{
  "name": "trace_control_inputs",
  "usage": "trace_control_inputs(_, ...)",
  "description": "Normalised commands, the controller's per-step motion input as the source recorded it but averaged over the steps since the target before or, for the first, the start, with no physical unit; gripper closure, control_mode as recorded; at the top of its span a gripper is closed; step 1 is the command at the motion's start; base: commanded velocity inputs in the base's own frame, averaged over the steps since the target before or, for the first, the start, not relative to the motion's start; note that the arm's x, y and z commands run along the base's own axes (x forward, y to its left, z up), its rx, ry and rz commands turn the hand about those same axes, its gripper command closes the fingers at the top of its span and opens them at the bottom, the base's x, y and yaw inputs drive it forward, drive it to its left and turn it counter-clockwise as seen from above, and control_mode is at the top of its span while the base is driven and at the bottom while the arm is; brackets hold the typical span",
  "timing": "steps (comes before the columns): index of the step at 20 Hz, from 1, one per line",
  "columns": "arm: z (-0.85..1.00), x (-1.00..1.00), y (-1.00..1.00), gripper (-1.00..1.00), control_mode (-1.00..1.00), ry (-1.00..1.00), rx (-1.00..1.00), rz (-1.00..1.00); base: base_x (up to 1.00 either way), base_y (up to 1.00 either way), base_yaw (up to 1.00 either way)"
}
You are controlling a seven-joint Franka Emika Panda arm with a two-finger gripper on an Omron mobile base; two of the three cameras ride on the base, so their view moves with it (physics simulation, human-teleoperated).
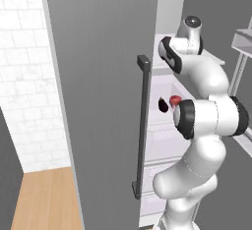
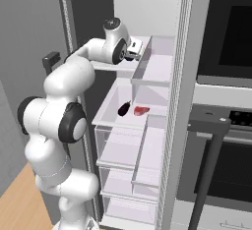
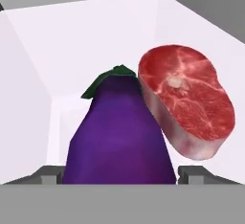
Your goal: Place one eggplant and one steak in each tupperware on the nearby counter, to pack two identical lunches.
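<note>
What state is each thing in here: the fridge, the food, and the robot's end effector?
Fridge door: swung open.
End effector: inside the fridge at the upper shelf; fingertips flank the upper eggplant, grip unclear.
Upper eggplant: lying between the fingertips, stem pointing away.
Upper steak: raw, lying flat beside that eggplant.
Lower eggplant: lying on a lower shelf.
Lower steak: raw, lying beside it.

eggplant (image 3: 118, 137) base cut off low in hand view, end effector (image 3: 119, 174) fingertips visible on either side of it
</note>
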Motion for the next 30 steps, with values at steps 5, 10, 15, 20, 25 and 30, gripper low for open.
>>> trace_control_inputs(5, -0.44, 0.04, 0.0, 1.0, -1.0, 0.0, -0.02, 0.0, 0.0, 0.0, 0.0)
trace_control_inputs(10, -0.14, -0.69, 0.13, 1.0, -1.0, -0.18, -0.06, 0.0, 0.0, 0.0, 0.0)
trace_control_inputs(15, -0.01, -1.0, 0.19, 1.0, -1.0, 0.0, -0.01, 0.0, 0.0, 0.0, 0.0)
trace_control_inputs(20, 0.01, -1.0, 0.07, 1.0, -1.0, 0.0, 0.0, 0.05, 0.0, 0.0, 0.0)
trace_control_inputs(25, 0.0, -1.0, 0.17, 1.0, -1.0, 0.01, 0.0, 0.1, 0.0, 0.0, 0.0)
trace_control_inputs(30, -0.09, -1.0, 0.36, 1.0, -1.0, 0.08, -0.02, 0.12, 0.0, 0.0, 0.0)
